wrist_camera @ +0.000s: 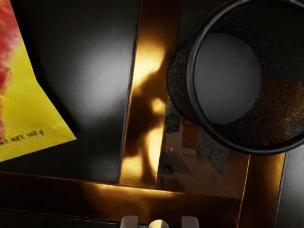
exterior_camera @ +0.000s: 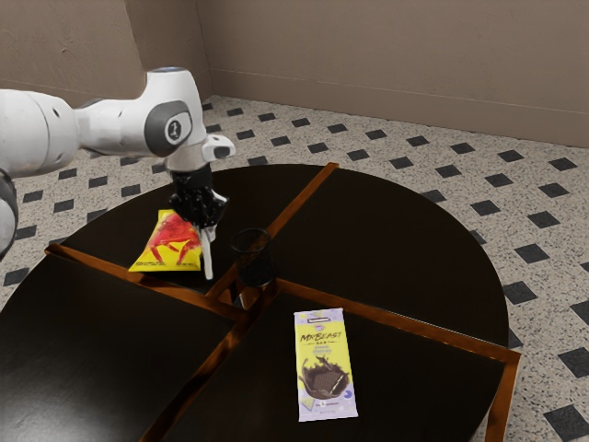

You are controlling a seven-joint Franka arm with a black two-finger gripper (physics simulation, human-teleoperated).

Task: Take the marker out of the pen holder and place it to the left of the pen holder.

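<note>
Tabletop (exterior_camera: 414, 249) was overhung by the gripper (exterior_camera: 204, 226), and the pen holder (exterior_camera: 254, 264) was seen near it, toward the exterior view's right. Straight below the hand the marker (exterior_camera: 208, 259) was held clear of the holder, apparently pinched, long axis nearly upright; by judgement, only lowering beside the holder's left was required

- The arm (exterior_camera: 37, 129) was glossy white, its segments rounded and smooth.
- A grey cap (exterior_camera: 169, 127) on one joint bore a small pale ring-shaped emblem with a dark mark inside.
- Thin grey trim (exterior_camera: 168, 70) edged the top.
- A stubby white knob (exterior_camera: 218, 147) had a dark face.
- The gripper (exterior_camera: 208, 241) had a black, angular body.
</note>
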